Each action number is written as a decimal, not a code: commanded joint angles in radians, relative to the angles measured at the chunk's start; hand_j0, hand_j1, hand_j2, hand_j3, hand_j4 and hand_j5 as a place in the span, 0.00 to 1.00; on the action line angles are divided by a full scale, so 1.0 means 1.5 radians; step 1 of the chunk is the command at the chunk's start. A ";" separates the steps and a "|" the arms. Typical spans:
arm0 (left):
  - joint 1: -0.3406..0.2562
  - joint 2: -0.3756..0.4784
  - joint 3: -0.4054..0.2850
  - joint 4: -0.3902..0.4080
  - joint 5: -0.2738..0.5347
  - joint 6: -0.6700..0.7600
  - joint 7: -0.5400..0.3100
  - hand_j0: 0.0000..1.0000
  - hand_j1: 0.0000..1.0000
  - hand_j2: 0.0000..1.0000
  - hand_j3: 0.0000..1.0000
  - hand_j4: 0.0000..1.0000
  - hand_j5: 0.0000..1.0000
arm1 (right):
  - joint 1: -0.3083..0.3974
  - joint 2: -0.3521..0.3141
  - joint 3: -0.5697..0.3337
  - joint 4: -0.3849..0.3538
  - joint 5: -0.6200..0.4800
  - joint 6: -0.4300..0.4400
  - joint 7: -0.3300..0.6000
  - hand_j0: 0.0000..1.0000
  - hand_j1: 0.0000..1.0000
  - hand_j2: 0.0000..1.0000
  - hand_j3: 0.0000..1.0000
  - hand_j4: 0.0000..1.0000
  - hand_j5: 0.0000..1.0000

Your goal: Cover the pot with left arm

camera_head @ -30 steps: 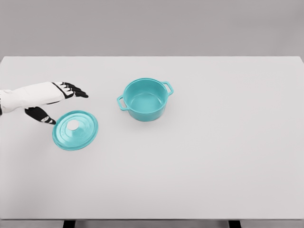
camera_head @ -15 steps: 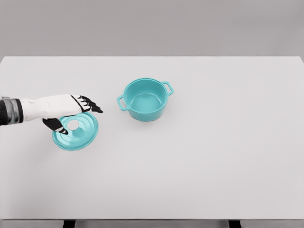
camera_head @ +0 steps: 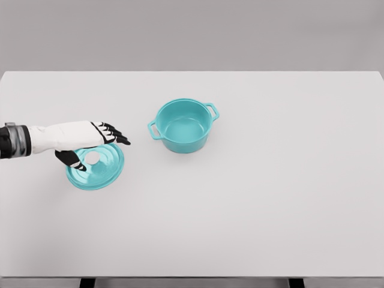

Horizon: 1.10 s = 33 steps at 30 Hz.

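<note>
Now, left hand [camera_head: 90, 139] fingers spread over teal lid [camera_head: 99, 170], pot [camera_head: 183, 125] uncovered, table [camera_head: 270, 198]

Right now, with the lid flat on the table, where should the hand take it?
By the white knob at the centre of the lid, from straight above. The lid lies flat with its rim against the table, and the left hand is over it.

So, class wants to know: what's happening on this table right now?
The robot's left hand is reaching over a teal lid lying flat on the white table, fingers open around its white knob, not yet gripping. The teal pot stands uncovered to the right, apart from the lid.
</note>
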 commanded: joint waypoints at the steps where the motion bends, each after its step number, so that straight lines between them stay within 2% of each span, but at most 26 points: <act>1: 0.000 0.001 0.000 0.000 0.004 0.002 0.001 1.00 1.00 1.00 1.00 1.00 1.00 | 0.000 0.000 0.000 0.000 0.000 0.000 0.000 1.00 1.00 1.00 1.00 1.00 1.00; 3: 0.001 0.001 0.001 -0.001 0.003 0.002 0.000 1.00 1.00 1.00 1.00 1.00 1.00 | 0.000 0.000 0.000 0.000 0.001 0.000 0.000 1.00 1.00 1.00 1.00 1.00 1.00; 6: 0.001 0.001 0.000 -0.001 0.003 0.002 0.000 0.82 0.82 0.82 0.82 0.82 0.82 | 0.000 0.000 0.000 0.000 0.000 0.000 0.000 1.00 1.00 1.00 1.00 1.00 1.00; 10: 0.001 0.017 0.001 -0.001 0.005 0.002 0.001 0.81 0.81 0.81 0.81 0.81 0.81 | 0.000 0.000 0.000 0.000 0.000 0.000 0.000 1.00 1.00 1.00 1.00 1.00 1.00; 23: 0.007 0.016 -0.004 0.016 -0.011 0.002 0.001 0.79 0.79 0.79 0.79 0.79 0.79 | 0.000 0.000 0.000 0.000 0.000 0.000 0.000 1.00 1.00 1.00 1.00 1.00 1.00; 29: 0.008 0.016 -0.024 0.015 -0.001 0.002 0.003 0.42 0.42 0.42 0.42 0.42 0.42 | 0.000 0.000 0.000 0.000 0.000 0.000 0.000 1.00 1.00 1.00 1.00 1.00 1.00; 33: 0.008 0.017 -0.032 0.017 -0.003 0.002 0.003 0.41 0.41 0.41 0.41 0.41 0.41 | 0.000 0.000 0.000 0.000 0.000 0.000 0.000 1.00 1.00 1.00 1.00 1.00 1.00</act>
